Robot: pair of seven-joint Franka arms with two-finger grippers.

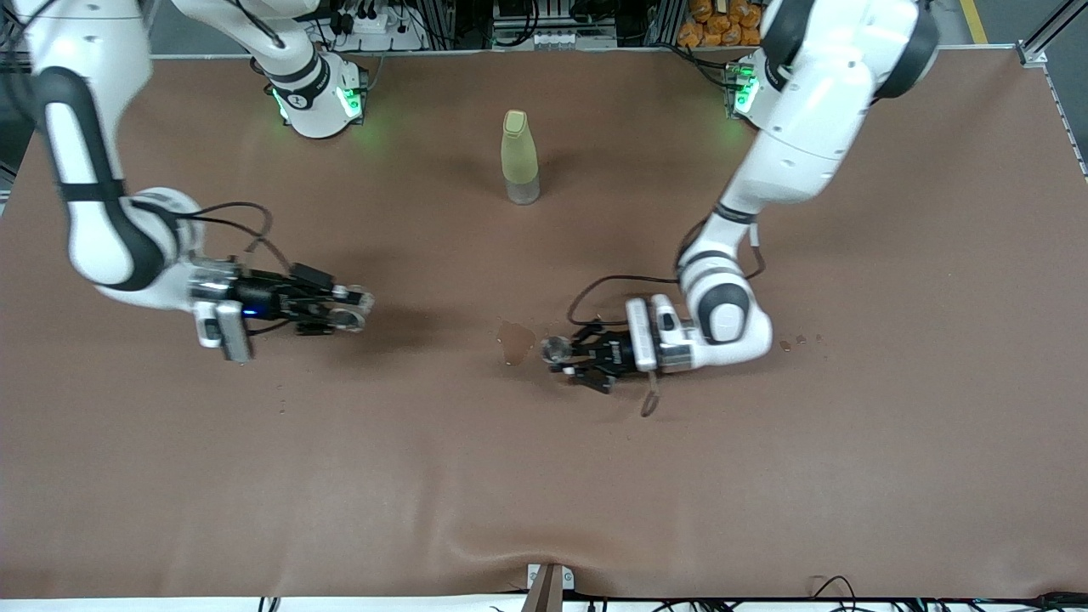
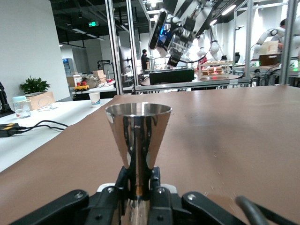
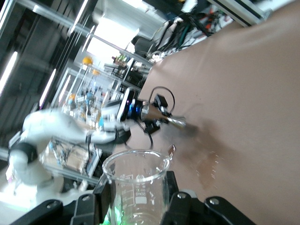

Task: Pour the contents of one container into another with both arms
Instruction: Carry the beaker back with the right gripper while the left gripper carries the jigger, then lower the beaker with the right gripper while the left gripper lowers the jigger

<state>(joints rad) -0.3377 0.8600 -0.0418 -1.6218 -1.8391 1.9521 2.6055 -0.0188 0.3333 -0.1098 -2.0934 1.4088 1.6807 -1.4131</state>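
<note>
Over the desk point(image 1: 765, 476), the left end effector point(image 1: 571, 357) is gripping the metal measuring cup point(image 1: 556, 348) upright, while the right end effector point(image 1: 344, 310), well apart toward its own end, is clamping the glass cup point(image 1: 353, 308).

Clear glass cup point(image 1: 350, 319) and silvery measuring cup point(image 1: 557, 348), both held aloft.

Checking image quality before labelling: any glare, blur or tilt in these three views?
Front view: even light, soft shadows under both arms, wet patch readable. Left wrist view: sharp, the metal measuring cup mirrors its surroundings. Right wrist view: tilted horizon, background blown out and soft, but the clear glass cup and its printed marks are legible.
</note>
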